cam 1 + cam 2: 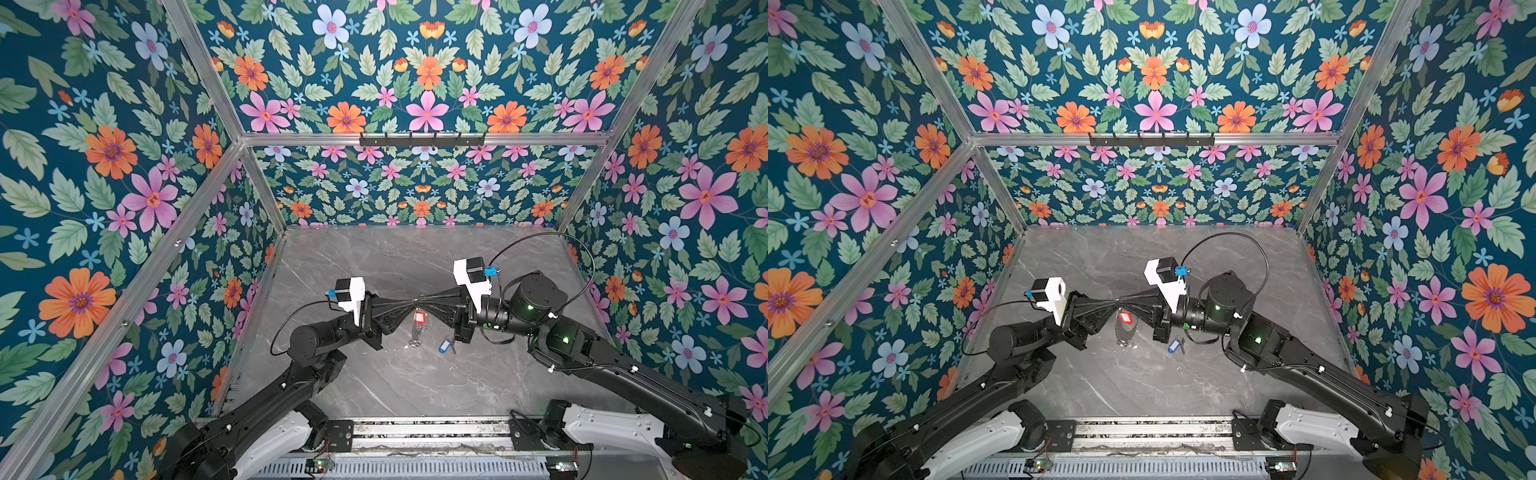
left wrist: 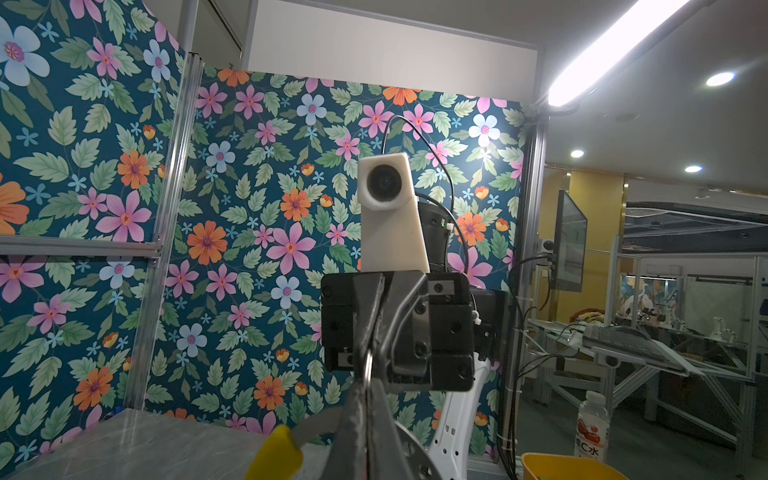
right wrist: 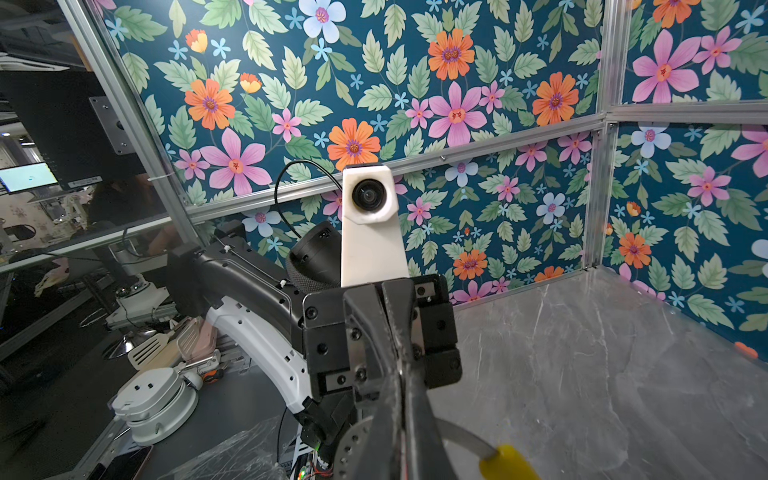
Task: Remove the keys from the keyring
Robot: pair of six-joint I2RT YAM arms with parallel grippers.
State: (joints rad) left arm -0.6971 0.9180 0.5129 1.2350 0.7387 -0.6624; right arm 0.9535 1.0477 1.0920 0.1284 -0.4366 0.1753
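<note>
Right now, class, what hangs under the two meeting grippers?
Under the left gripper and right gripper hangs the keyring with the red-tagged key. Its clamped top is hidden.

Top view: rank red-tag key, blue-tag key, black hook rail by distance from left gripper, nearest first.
1. Red-tag key, right under the left gripper.
2. Blue-tag key, on the table, toward the right arm.
3. Hook rail, on the back wall.

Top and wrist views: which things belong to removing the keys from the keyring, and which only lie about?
Job: keyring, held up by the left gripper and right gripper; red-tagged key; blue-tagged key.
Lying about: hook rail; bottle; yellow bin.
</note>
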